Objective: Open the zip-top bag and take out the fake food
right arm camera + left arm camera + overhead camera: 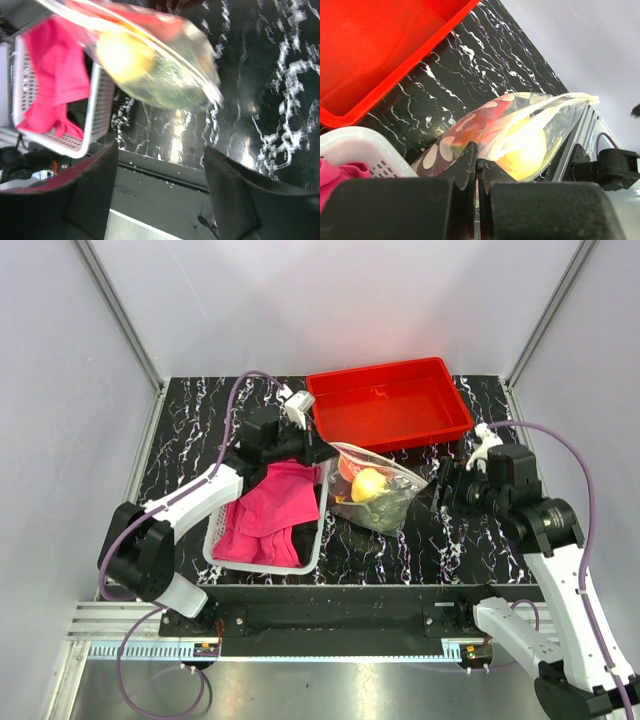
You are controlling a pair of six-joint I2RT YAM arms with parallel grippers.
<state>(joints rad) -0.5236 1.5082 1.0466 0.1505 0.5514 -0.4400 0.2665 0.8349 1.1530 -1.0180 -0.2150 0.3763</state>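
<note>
Pale grey walls around a black tabletop (pixel 440 540) veined in white, hard and glossy. At the back, a red tray (pixel 400 405): rigid plastic, shallow, rounded corners, probably the drop-off for the emptied pieces. Left of centre, a white basket (pixel 313 535) with perforated walls, stuffed with soft pink cloth (pixel 270 505); no part in this job, judging by the task. Just right of the basket, the zip-top bag (pixel 385 490): clear crinkly film printed with pale rounded spots, raised at its left end, sagging toward the right. Pinched there by the left gripper (pixel 477 165), jaws closed tight on an edge of the film, seemingly as an anchor for pulling the mouth apart. Inside, the fake food (pixel 368 483): a smooth yellow lemon foremost, red and green pieces behind, hard to separate. Right gripper (pixel 160 150) spread wide, gripping nothing, near the bag's far end; likely lined up for the opposite lip.
</note>
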